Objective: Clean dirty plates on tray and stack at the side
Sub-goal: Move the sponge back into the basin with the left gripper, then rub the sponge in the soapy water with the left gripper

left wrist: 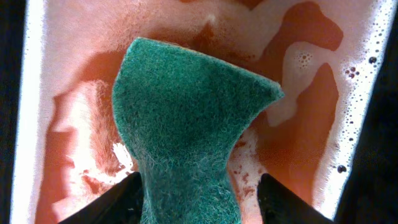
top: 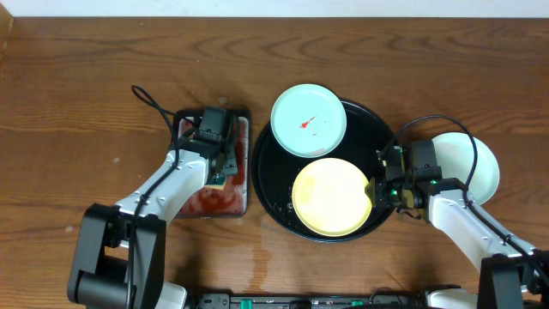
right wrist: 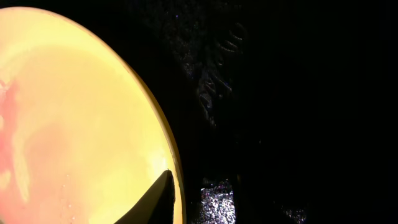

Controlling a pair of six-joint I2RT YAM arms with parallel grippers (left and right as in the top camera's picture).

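Observation:
The black tray [top: 268, 176] holds an aqua plate [top: 309, 120] with red smears at its back and a yellow plate [top: 332, 197] at its front. The yellow plate [right wrist: 81, 112] carries a pink wet film. A second aqua plate [top: 482, 163] lies on the table to the right, partly under my right arm. My right gripper [top: 377, 190] is at the yellow plate's right rim. One of its fingers [right wrist: 163, 199] lies just inside the rim, and the other is lost against the black tray. My left gripper [top: 216, 172] is open around a green sponge [left wrist: 186, 124] in the sponge tray.
The small rectangular sponge tray [top: 244, 163] with red-stained soapy water [left wrist: 311, 124] stands left of the black tray. A black cable [top: 150, 101] loops behind my left arm. Bare wooden table [top: 86, 69] lies at the back and far left.

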